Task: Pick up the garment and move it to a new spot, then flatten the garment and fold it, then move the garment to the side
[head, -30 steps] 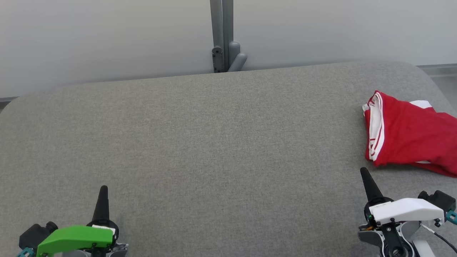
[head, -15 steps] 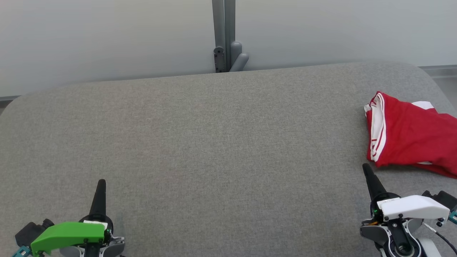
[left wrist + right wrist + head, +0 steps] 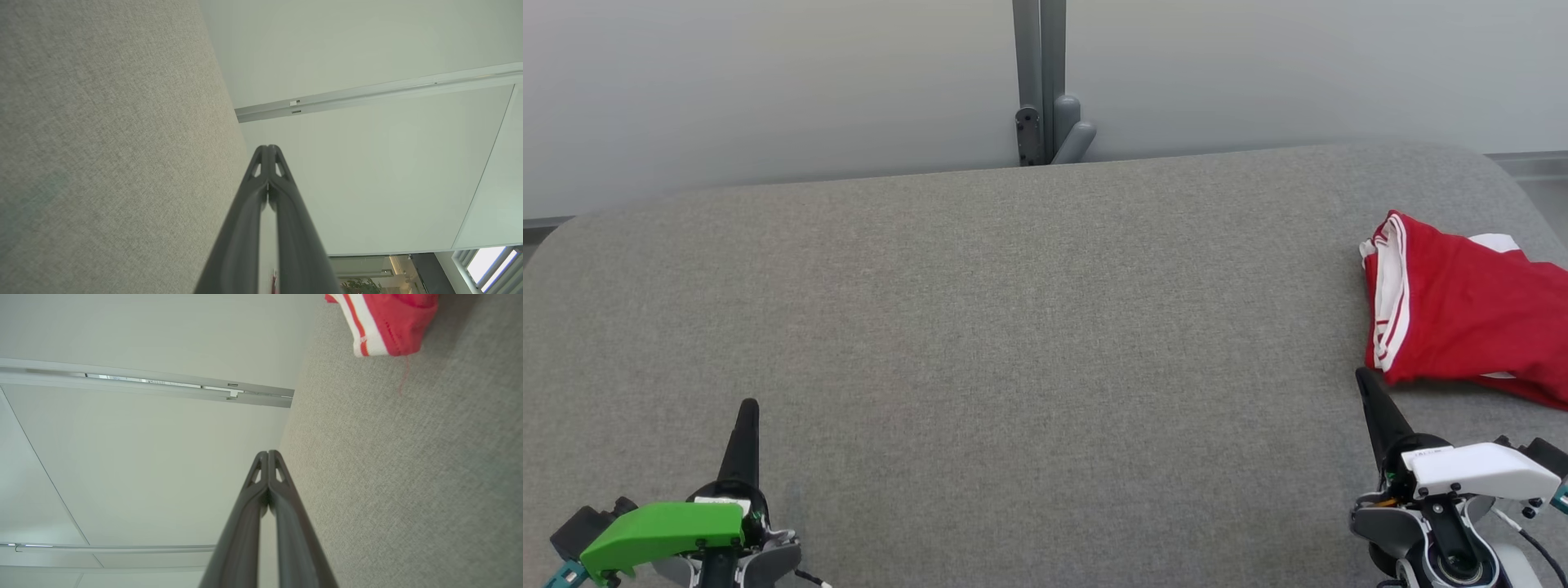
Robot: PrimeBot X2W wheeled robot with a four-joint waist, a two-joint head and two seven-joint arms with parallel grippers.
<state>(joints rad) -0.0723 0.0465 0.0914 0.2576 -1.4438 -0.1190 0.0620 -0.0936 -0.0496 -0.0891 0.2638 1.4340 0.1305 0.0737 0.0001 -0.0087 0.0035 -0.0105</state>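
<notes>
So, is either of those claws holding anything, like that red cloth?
Nothing is held. The left gripper and right gripper are both shut empty; the red garment lies apart from them on the grey table.

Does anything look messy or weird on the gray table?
Yes. The red garment lies folded near the right edge of the table, with uneven layers and white bits peeking out. A thin red thread seems to trail from its corner onto the gray fabric. Nothing else stands out.
</notes>
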